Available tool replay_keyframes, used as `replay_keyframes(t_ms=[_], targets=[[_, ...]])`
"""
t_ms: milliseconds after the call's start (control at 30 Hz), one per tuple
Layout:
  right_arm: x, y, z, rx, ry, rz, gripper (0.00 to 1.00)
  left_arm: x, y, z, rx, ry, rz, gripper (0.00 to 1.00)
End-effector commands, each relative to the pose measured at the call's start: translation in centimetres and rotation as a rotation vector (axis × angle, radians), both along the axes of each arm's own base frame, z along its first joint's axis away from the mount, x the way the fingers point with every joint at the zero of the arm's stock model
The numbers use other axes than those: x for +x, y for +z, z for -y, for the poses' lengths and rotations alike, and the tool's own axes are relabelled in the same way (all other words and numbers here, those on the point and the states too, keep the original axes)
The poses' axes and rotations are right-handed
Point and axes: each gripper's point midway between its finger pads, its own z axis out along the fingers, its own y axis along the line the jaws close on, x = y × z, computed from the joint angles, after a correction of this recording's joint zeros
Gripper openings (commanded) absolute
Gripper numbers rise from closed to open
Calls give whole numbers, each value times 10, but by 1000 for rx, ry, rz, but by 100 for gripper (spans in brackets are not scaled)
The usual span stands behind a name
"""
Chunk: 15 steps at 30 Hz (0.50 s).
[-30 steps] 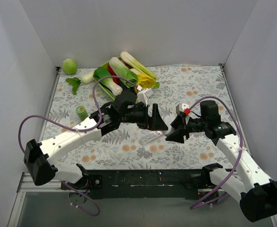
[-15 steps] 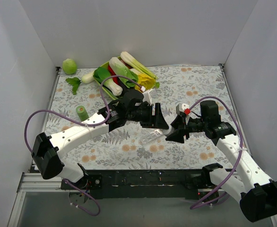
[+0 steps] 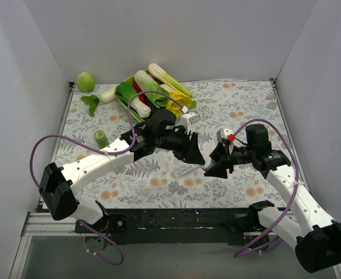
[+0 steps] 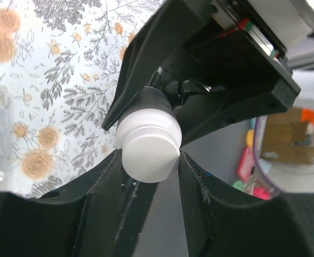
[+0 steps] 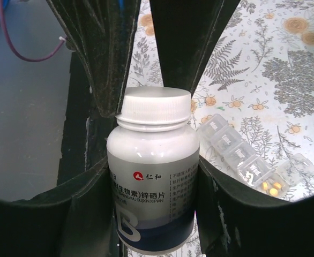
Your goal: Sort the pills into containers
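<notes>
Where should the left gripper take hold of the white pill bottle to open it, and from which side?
Take it by the ribbed cap, pinched across its round rim, coming end-on along the axis of the pill bottle. The right gripper clamps the body, which leaves only the cap end free. The left gripper sits astride the cap, and grips it.

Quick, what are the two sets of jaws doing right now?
Left gripper: closed on the white cap of the pill bottle.
Right gripper: closed, holding the pill bottle by its body.
</notes>
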Motion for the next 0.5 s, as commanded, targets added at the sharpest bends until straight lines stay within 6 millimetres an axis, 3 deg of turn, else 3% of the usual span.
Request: replay_keyframes(t_ms=[0,100,200,333,367,433,467], targets=[[-11,16,-4,67,73,-4,3,-26,6,-8,-60,-284,238,30],[-18,19,-6,102,108,-49,3,-29,3,-12,-49,-384,335,33],[-24,21,-8,140,148,-78,3,-25,-8,-15,1,-426,388,43],[-30,22,-7,160,165,-106,3,-10,-2,-12,11,-351,421,65],[-30,21,-7,158,163,-102,3,-9,11,-15,-19,-323,445,76],[-29,20,-7,151,150,-82,2,0,33,-16,-92,-239,466,87],[-28,19,-7,145,143,-72,3,-3,41,-24,-120,-201,473,98]])
